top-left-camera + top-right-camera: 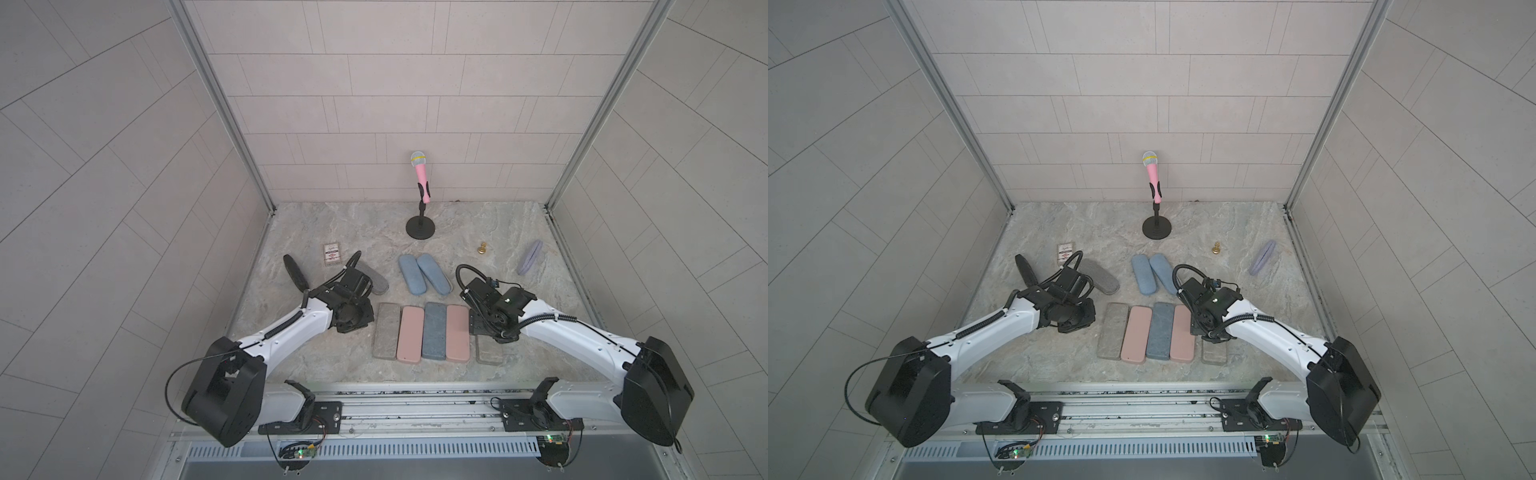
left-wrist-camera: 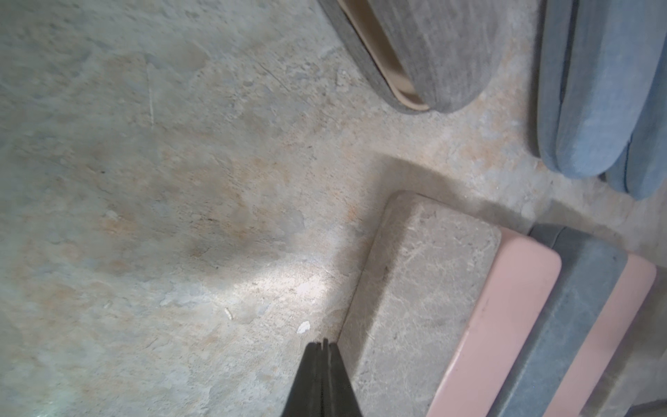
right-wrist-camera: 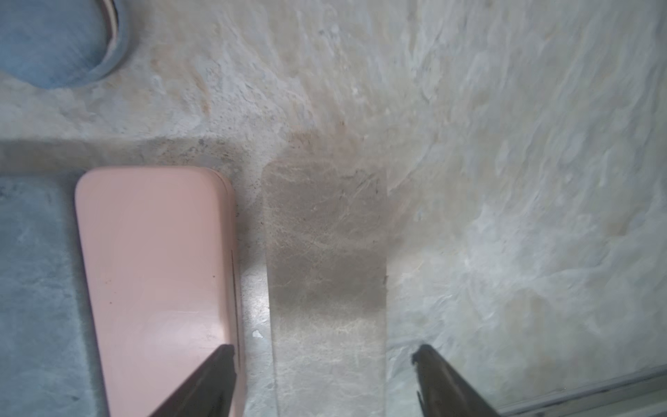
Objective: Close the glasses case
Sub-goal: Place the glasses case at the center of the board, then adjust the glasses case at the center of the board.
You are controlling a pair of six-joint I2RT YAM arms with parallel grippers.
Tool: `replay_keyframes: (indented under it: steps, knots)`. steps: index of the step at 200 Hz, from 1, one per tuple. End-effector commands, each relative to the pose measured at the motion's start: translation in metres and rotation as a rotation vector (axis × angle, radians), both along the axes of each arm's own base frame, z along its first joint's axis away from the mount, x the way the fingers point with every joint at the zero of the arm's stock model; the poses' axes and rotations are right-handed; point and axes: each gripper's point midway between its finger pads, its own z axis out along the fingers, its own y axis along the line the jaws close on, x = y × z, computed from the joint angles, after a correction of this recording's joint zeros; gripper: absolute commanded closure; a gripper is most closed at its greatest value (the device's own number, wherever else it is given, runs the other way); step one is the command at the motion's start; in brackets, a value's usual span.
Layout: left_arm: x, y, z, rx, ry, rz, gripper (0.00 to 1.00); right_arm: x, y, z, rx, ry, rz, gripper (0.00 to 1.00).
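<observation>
Right hand (image 3: 323,352) spread over marbled case (image 3: 325,234), pink case (image 3: 155,270) alongside

The grey oval case (image 1: 376,282) lies flat on the worktop (image 1: 332,224), left of centre, lid ajar (a beige lining (image 2: 391,77) shows in the gap). Near it two blue oval shells (image 1: 424,274) lie close at their back ends and apart at the front. Nearer the front, slab cases (image 1: 434,330) lie shut in a row.
</observation>
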Motion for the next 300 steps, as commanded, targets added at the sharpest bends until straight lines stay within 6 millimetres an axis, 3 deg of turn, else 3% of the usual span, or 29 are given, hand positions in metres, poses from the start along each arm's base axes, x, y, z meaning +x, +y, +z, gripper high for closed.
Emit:
replay_keyframes:
  steps: [1, 10, 27, 69, 130, 155, 181, 226, 300]
  knots:
    - [-0.007, 0.013, -0.014, 0.069, 0.036, 0.005, 1.0, 0.001, -0.03, 0.008, -0.117, -0.036, -0.08, 0.7]
    - [-0.008, 0.014, -0.017, 0.074, 0.041, 0.006, 1.0, 0.002, -0.039, 0.006, -0.135, -0.03, -0.105, 0.81]
    - [-0.009, 0.015, -0.023, 0.081, 0.051, 0.01, 1.0, 0.002, -0.052, -0.002, -0.154, -0.002, -0.138, 0.85]
    - [-0.014, 0.015, -0.039, 0.1, 0.099, 0.009, 1.0, 0.0, -0.071, -0.022, -0.144, 0.065, -0.179, 0.85]
    - [-0.018, -0.004, -0.051, 0.1, 0.115, -0.017, 1.0, -0.003, -0.049, -0.062, -0.032, 0.194, -0.131, 0.81]
    - [-0.021, -0.017, -0.055, 0.098, 0.118, -0.04, 1.0, -0.002, -0.036, -0.07, -0.005, 0.213, -0.095, 0.81]
    - [-0.025, -0.03, -0.056, 0.086, 0.116, -0.057, 1.0, 0.002, -0.023, -0.069, 0.008, 0.207, -0.052, 0.8]
    - [-0.034, -0.045, -0.048, 0.062, 0.097, -0.077, 1.0, 0.013, -0.023, -0.057, -0.031, 0.179, -0.036, 0.77]
    - [-0.042, -0.044, -0.047, 0.075, 0.079, -0.062, 1.0, 0.036, -0.036, -0.021, -0.114, 0.066, -0.092, 0.67]
